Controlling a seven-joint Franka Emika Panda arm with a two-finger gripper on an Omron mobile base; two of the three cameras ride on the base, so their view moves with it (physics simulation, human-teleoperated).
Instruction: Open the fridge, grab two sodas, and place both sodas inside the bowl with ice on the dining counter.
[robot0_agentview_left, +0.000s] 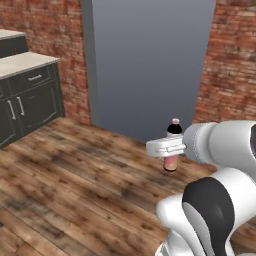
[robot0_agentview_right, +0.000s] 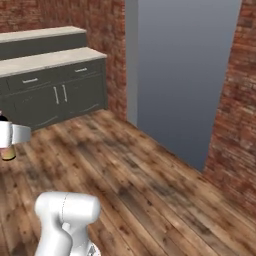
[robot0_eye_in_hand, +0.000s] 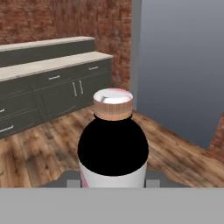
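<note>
Gripping a soda bottle (robot0_agentview_left: 172, 145) upright, tool (robot0_agentview_left: 167, 148) clenched on it, above wood-plank floor (robot0_agentview_left: 75, 185), brick walls (robot0_agentview_left: 45, 30), dark cabinets (robot0_agentview_right: 55, 95)

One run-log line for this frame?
phase: carrying | gripper: shut on soda bottle, upright | nearby: grey panel, dark cabinets | bowl: not reached

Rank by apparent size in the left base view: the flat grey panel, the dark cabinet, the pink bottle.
1. Flat grey panel
2. Dark cabinet with pale top, partly cropped
3. Pink bottle with black neck, clamped in the gripper
</note>
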